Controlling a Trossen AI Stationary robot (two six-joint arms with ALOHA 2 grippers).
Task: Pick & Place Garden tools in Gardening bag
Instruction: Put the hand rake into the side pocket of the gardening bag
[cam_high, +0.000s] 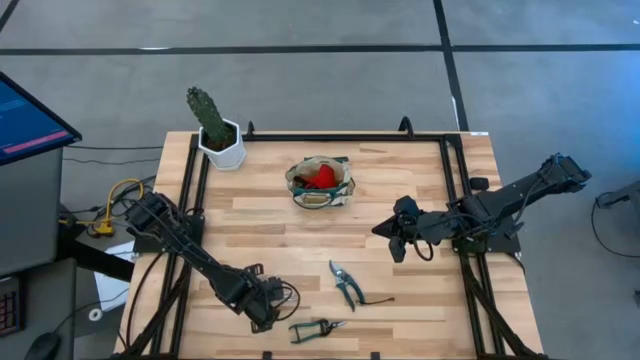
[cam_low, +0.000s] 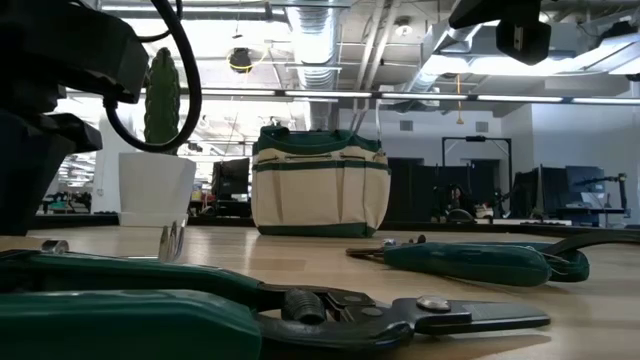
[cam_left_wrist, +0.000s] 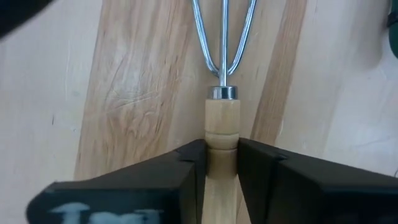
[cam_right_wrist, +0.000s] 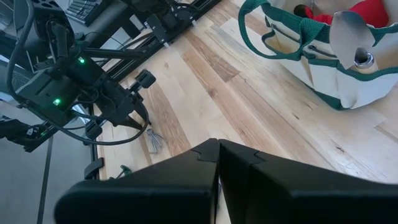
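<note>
While no writing reads anywhere, your left end effector (cam_left_wrist: 221, 163) pinches the rake (cam_left_wrist: 222, 124) handle, tines pointing straight ahead of it along the desk (cam_left_wrist: 124, 93); right end effector (cam_right_wrist: 217, 163) pressed together.

A pale, smooth wooden handle (cam_left_wrist: 222, 143) with a bright polished metal collar and shiny wire prongs (cam_left_wrist: 222, 37) is seen against the table (cam_high: 400, 300) of light, matt wood planks. The bag (cam_low: 320, 180) is made of beige woven cloth with dark green trim. Matt green plastic grips are shown on the shears (cam_low: 470, 262), with dull grey metal blades.
</note>
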